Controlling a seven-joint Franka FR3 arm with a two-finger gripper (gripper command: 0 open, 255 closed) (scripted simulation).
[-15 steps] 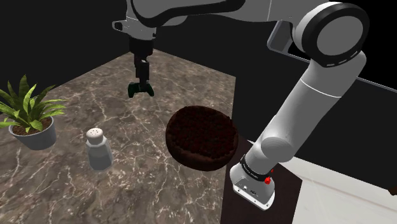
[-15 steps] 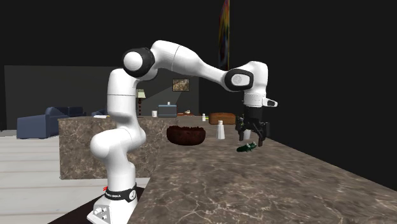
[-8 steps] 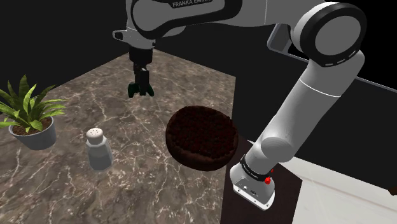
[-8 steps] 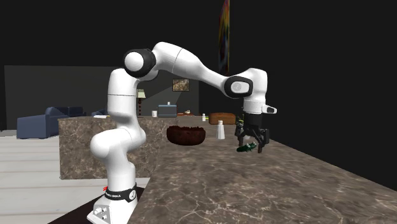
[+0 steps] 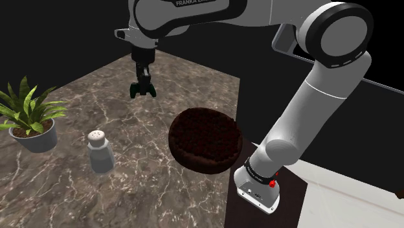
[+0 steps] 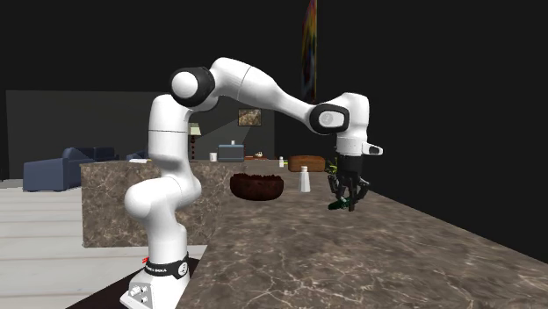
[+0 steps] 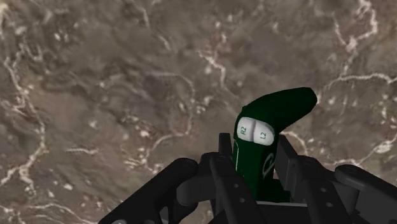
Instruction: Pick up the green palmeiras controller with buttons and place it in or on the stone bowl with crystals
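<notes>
The dark green controller (image 7: 275,109) has white R2 and L2 buttons and rests on the brown marble counter (image 5: 71,194). My black gripper (image 7: 254,144) points straight down at it, and its two fingers clasp the controller's body from both sides. In the shoulder view the gripper (image 5: 142,91) and the controller (image 5: 134,92) are at the far part of the counter. The dark, rough stone bowl (image 5: 206,139) sits nearer the stand, to the right of the gripper. In the second exterior view the controller (image 6: 335,206) lies under the gripper (image 6: 346,202), right of the bowl (image 6: 255,185).
A pale shaker (image 5: 100,150) stands left of the bowl, and a potted plant (image 5: 29,116) sits at the shoulder view's far left. The counter's edge runs just right of the bowl, beside the arm's base (image 5: 259,188). Black area lies beyond the far edge.
The hand came down over the controller, then the fingers closed in from wide apart until they clasp it. The controller, bowl and shaker have stayed in place.
</notes>
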